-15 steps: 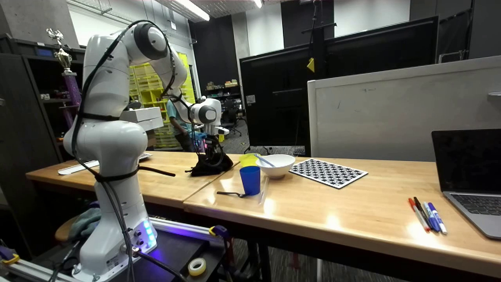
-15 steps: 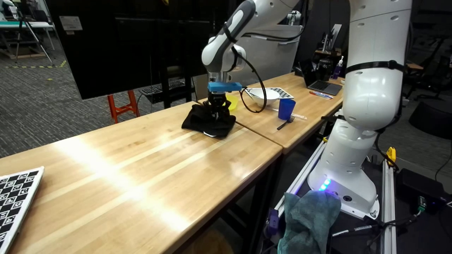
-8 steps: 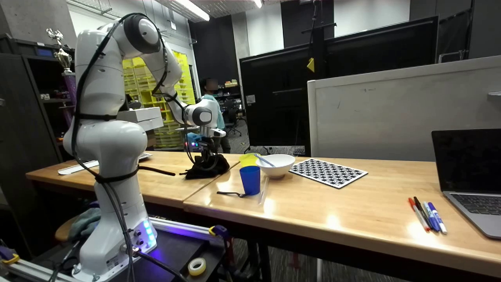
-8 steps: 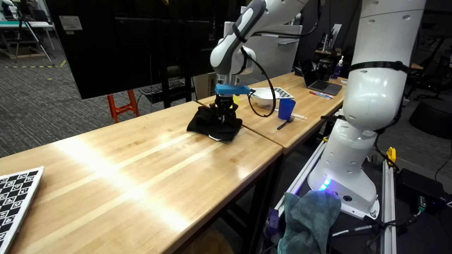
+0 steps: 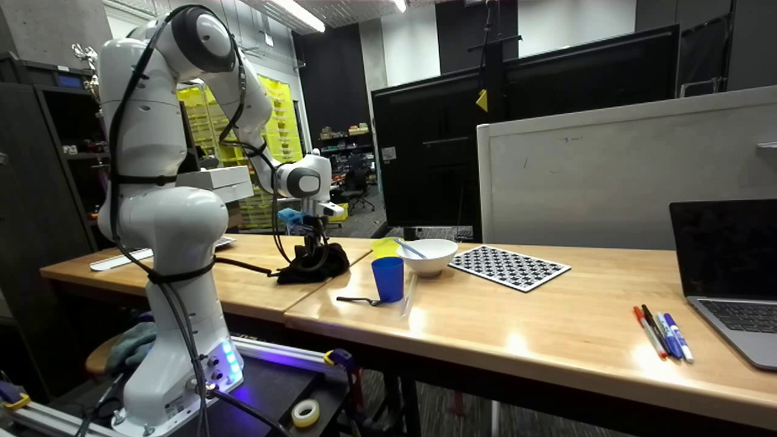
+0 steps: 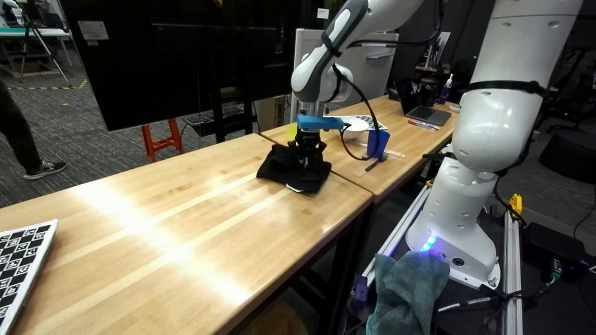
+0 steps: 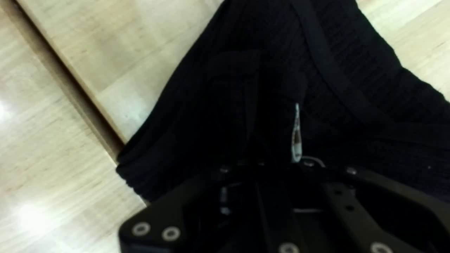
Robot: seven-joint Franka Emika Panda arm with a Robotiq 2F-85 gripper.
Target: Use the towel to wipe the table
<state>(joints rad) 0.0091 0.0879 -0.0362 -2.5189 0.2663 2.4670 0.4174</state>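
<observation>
fingers (image 7: pixel 165 219) are pinching the black towel (image 6: pixel 287 174) on the tabletop (image 6: pixel 200 195), edge over the seam (image 7: pixel 65 70), and it looks light and floppy, so imo bunched middle folds grip best

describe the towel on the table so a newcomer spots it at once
Start at the wooden table and find the seam across its top. At that seam, mostly on the side away from the blue cup, lies the rumpled towel. Black with a white patch, it stands out from the grey-green cloth beside the robot's base.
</observation>
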